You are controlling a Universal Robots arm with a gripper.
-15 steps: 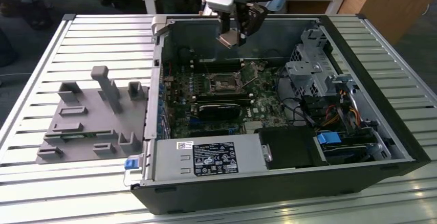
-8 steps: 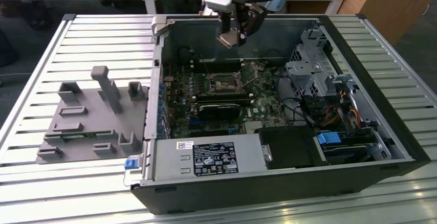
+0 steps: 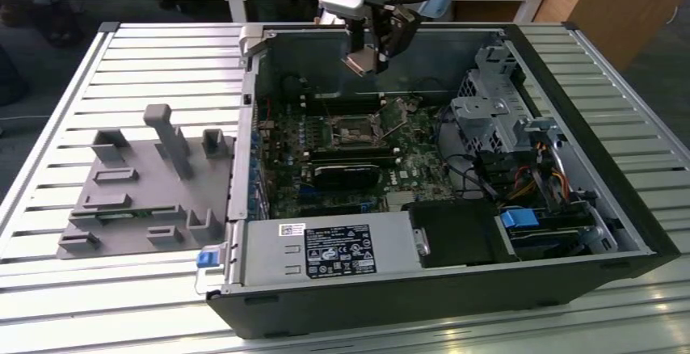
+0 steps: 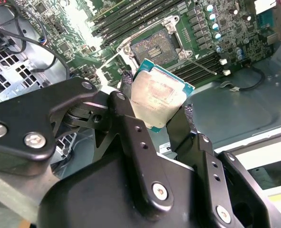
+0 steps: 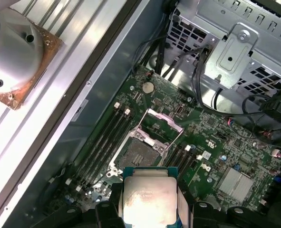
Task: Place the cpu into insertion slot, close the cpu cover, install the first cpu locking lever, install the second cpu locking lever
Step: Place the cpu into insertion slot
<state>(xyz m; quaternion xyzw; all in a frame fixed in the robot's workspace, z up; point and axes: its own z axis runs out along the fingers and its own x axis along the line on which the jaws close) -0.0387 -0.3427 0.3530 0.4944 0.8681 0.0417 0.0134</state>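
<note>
The cpu is pinched at its edges by the gripper and held above the open insertion slot, well apart from it. If lowered tilted or off-centre, the slot's contacts could be bent.

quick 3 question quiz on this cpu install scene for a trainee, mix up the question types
1. True or false: the cpu is already seated in the socket.
2. What is gripped between the jaws of the gripper? A) a memory stick B) the cpu C) a locking lever
3. Fill in: the cpu cover stands ___, leaving the socket's contacts exposed.
Key: 1 false, the cpu is held above the socket; 2 B; 3 open.
</note>
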